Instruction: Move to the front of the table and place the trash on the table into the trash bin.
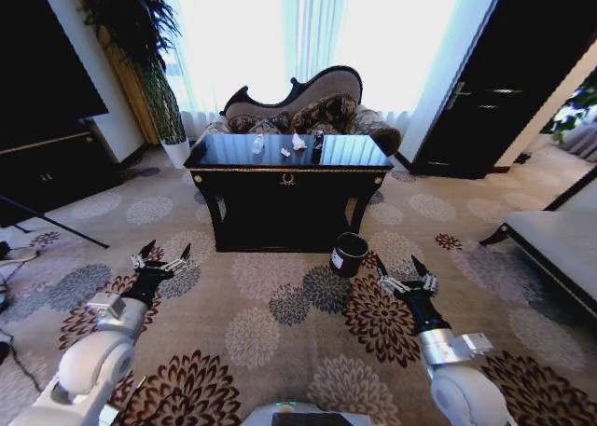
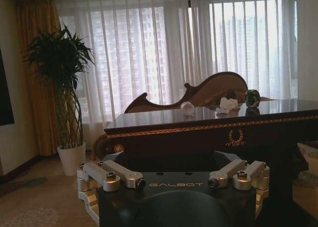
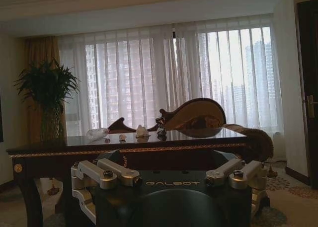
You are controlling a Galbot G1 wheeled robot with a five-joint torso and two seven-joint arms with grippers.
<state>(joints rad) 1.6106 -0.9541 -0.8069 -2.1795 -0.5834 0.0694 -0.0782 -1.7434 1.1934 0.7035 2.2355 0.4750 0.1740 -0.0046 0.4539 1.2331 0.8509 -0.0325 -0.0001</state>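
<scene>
Black and glossy, the worktop point(image 1: 287, 165) is standing well ahead of the robot in the head view, the trash point(image 1: 297, 144) lying on its top and the trash bin point(image 1: 348, 254) sitting on the carpet by its front right leg. Both arms are hanging low, the left pincer point(image 1: 162, 255) and right pincer point(image 1: 403, 270) spread open and carrying nothing. Left wrist view: a paper scrap point(image 2: 228, 105) is resting near the far edge. Right wrist view: a bottle point(image 3: 97, 133) is lying there too. Driving in square, stopping short of the bin, seems wise.

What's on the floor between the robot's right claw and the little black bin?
Nothing but patterned carpet. In the head view, the stretch from the right gripper to the trash bin is bare.
</scene>
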